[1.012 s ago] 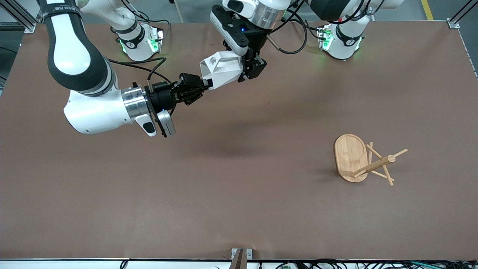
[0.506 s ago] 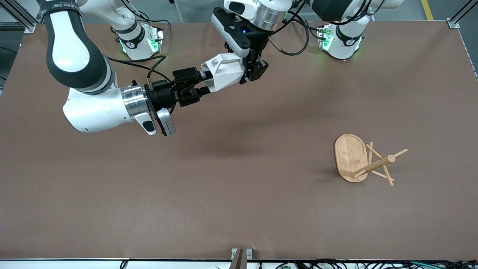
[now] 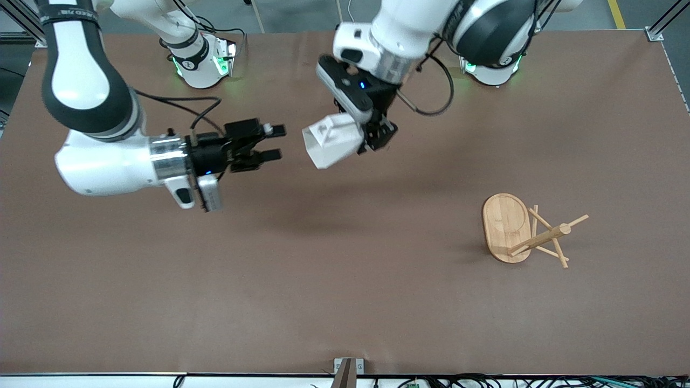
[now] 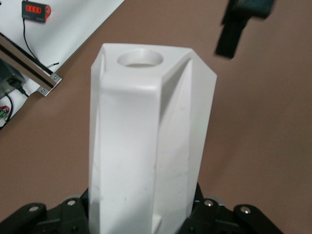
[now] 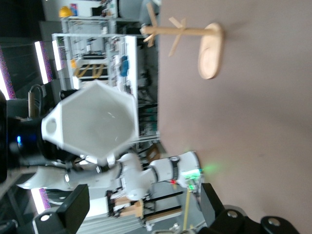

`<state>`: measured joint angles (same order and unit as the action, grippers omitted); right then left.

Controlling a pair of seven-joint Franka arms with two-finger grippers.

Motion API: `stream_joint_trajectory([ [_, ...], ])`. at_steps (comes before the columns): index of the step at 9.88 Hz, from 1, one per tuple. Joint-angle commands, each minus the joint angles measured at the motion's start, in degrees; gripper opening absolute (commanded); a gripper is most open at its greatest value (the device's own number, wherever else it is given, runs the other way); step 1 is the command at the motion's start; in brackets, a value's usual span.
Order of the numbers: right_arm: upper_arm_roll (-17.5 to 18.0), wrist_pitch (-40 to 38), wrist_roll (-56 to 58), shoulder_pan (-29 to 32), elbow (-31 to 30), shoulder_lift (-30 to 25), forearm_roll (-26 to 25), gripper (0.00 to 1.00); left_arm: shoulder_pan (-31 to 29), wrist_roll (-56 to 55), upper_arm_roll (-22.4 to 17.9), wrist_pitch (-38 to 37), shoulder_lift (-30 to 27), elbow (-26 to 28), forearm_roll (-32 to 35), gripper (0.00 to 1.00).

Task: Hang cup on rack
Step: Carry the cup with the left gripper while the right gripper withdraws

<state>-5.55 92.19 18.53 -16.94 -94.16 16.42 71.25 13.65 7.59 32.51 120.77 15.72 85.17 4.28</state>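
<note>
The white faceted cup hangs in the air over the middle of the table, held by my left gripper, which is shut on its base end. The left wrist view shows the cup filling the frame, its handle with the round hole pointing away. My right gripper is open and empty, level with the cup and apart from its rim, toward the right arm's end. The right wrist view shows the cup's open mouth. The bamboo rack stands on the table toward the left arm's end, nearer the front camera.
Both arm bases stand at the table's back edge. A metal bracket sits at the front edge. The rack also shows in the right wrist view.
My right gripper let go of the cup's rim, opened and drew back toward its own end. My left gripper carried the cup lower in the front view and turned it.
</note>
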Motion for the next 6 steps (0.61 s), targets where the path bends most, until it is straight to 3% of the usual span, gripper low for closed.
stream_joint_trajectory([
  [1, 0.54, 4.37, -0.51, 3.65, -1.11, -2.08, -8.01, 1.00, -3.71, -1.68, 0.45, 0.43, -0.51, 3.84, 0.21, 0.07],
  [4, 0.10, 8.18, -0.34, 8.57, -1.11, -3.32, -22.15, 1.00, -8.01, -13.37, 0.54, 0.43, -4.37, 9.38, 0.29, 0.07],
  [6, 0.10, 8.45, -0.51, 12.78, -0.85, -4.81, -34.19, 1.00, -12.58, -13.40, 0.89, 0.87, -6.22, 12.81, 0.03, 0.07],
])
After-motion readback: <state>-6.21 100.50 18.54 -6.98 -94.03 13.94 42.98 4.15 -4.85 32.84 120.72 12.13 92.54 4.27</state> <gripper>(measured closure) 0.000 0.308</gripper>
